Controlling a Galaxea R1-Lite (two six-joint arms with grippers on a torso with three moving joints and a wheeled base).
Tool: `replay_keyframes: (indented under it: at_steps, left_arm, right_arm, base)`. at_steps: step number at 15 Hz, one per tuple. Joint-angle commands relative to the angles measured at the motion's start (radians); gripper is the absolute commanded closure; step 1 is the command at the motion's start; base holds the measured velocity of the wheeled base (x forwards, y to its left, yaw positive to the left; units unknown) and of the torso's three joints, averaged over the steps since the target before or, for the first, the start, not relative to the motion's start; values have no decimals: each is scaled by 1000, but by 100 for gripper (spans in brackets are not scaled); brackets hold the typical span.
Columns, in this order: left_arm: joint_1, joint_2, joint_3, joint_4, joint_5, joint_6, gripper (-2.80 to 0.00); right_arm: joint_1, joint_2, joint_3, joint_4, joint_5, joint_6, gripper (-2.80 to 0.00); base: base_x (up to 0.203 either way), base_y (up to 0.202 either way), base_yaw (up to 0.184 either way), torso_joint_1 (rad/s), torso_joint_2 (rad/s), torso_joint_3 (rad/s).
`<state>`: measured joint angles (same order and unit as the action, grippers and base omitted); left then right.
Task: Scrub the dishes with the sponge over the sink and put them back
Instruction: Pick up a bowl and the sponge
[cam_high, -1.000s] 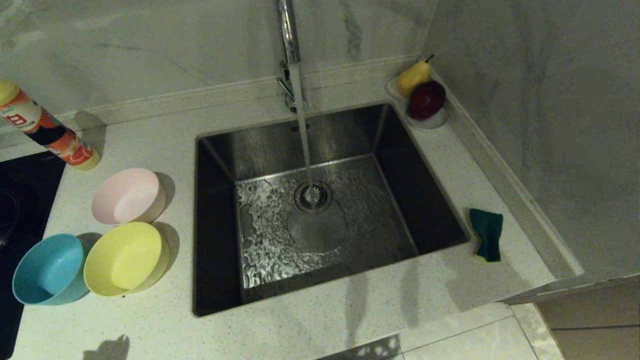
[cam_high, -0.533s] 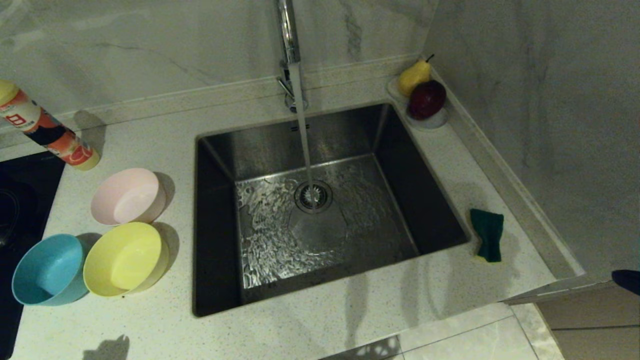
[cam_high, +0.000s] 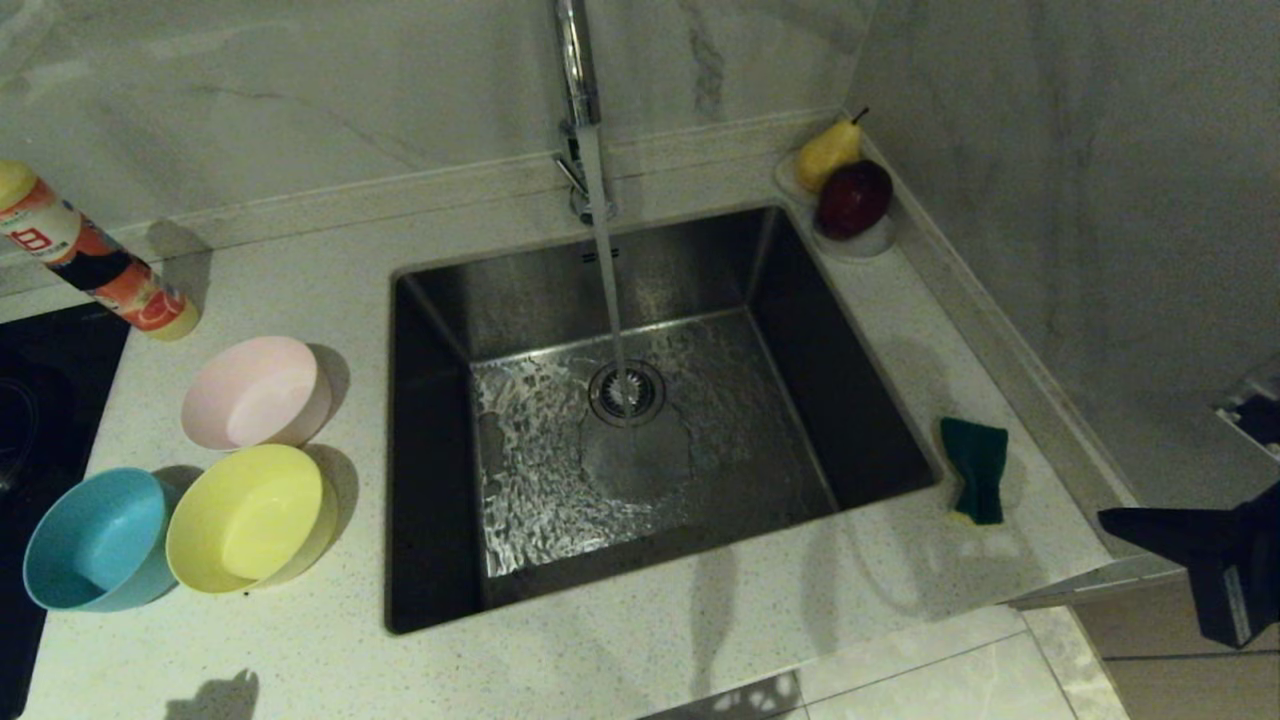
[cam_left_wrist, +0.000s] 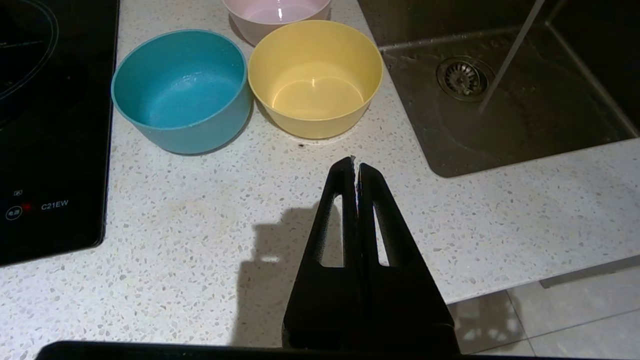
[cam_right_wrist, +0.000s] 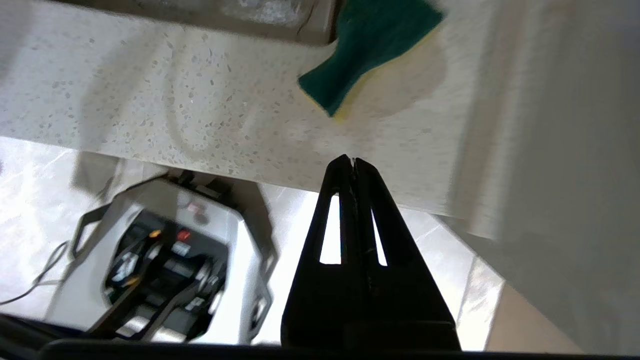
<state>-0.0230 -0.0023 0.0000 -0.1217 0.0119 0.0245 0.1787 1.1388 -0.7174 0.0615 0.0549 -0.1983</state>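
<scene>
Countertop holds sponge (cam_high: 975, 468), near closed right pincer (cam_high: 1108, 519).

The sink (cam_high: 640, 420) is set in the middle of the desk (cam_high: 700, 640), with the tap (cam_high: 578, 100) behind it. Left of the sink stand three bowls (cam_high: 245, 515) close together, and a bottle (cam_high: 90, 260) stands behind them. The sponge (cam_high: 975, 468) lies on the desk just right of the sink. A saucer of fruit (cam_high: 850, 200) sits at the far right corner.
</scene>
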Motion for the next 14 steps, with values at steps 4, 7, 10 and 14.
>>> replay_keyframes:
  at_steps: [4, 7, 10, 14]
  left_arm:
    - [0, 1, 40, -1, 0, 0, 0]
    - [0, 1, 40, -1, 0, 0, 0]
    - [0, 1, 40, -1, 0, 0, 0]
    - [0, 1, 40, -1, 0, 0, 0]
  right_arm:
    - [77, 185, -115, 6, -143, 145, -280]
    - [156, 252, -113, 9, -253, 269, -280]
    - [182, 263, -105, 21, -263, 334, -280]
    - [183, 296, -96, 28, -283, 370, -280]
  base:
    - [0, 0, 0, 0, 0, 0]
    - [0, 0, 0, 0, 0, 0]
    - [0, 0, 0, 0, 0, 0]
    - [0, 0, 0, 0, 0, 0]
